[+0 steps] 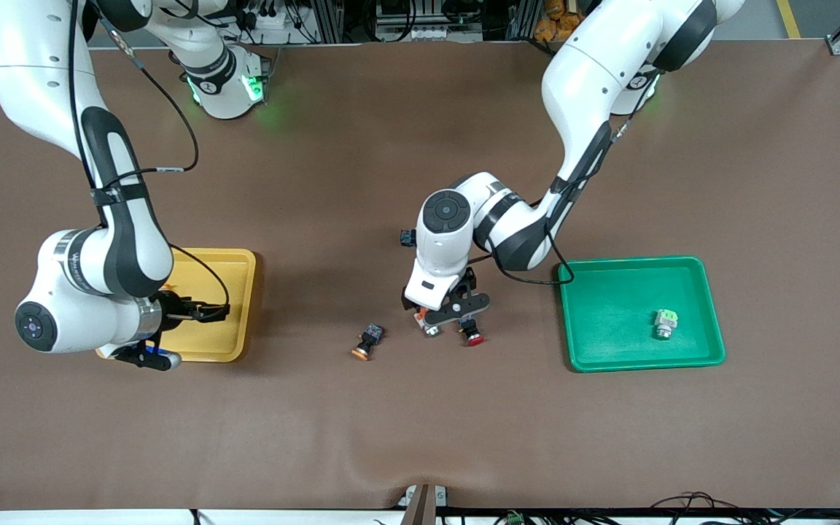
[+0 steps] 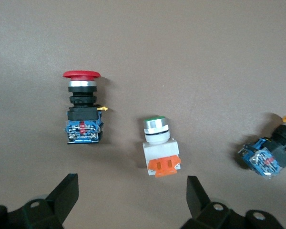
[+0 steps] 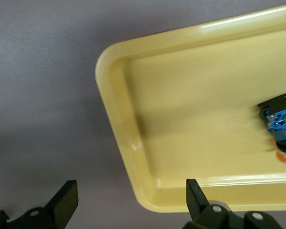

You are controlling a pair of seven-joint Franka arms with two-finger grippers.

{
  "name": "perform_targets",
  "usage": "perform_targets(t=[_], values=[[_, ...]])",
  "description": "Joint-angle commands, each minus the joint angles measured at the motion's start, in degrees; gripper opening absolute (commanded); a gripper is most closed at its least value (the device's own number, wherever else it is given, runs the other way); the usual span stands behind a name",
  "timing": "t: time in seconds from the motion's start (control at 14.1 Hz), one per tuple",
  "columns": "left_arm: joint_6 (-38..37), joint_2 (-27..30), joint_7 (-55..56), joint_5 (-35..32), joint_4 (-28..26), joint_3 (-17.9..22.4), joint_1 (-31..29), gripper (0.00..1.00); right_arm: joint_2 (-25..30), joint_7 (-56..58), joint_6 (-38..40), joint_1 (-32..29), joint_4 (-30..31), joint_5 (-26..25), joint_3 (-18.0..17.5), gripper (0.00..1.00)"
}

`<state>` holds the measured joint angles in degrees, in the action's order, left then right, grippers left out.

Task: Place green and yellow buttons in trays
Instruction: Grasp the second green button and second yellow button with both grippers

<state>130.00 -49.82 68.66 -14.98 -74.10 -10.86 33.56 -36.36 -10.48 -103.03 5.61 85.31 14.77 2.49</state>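
Note:
A light green button (image 1: 666, 323) lies in the green tray (image 1: 712, 343). In the yellow tray (image 1: 241, 292) (image 3: 133, 119) lies a dark-bodied button (image 3: 280, 126) with an orange-yellow cap. Mid-table, a green-capped button (image 2: 159, 145) (image 1: 431, 328) with a whitish body and orange base lies on its side. My left gripper (image 1: 453, 321) (image 2: 132, 200) hangs open just above it, fingers empty. Another orange-yellow button (image 1: 367, 343) (image 2: 271, 152) lies beside it toward the right arm's end. Over the yellow tray's corner, my right gripper (image 1: 172, 334) (image 3: 132, 200) is open and empty.
A red-capped switch (image 1: 472, 337) (image 2: 82, 107) with a dark body lies close beside the green-capped button, toward the green tray. The brown mat (image 1: 420, 437) covers the whole table. The right arm's forearm hides part of the yellow tray.

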Motion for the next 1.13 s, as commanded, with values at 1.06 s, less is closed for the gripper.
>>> perform_targets(t=[1.06], values=[[11.5, -6.9, 17.6, 0.8, 3.1, 5.5, 4.9, 1.00, -0.3, -18.6, -5.8, 10.6, -1.5, 5.9, 0.1, 1.00]])
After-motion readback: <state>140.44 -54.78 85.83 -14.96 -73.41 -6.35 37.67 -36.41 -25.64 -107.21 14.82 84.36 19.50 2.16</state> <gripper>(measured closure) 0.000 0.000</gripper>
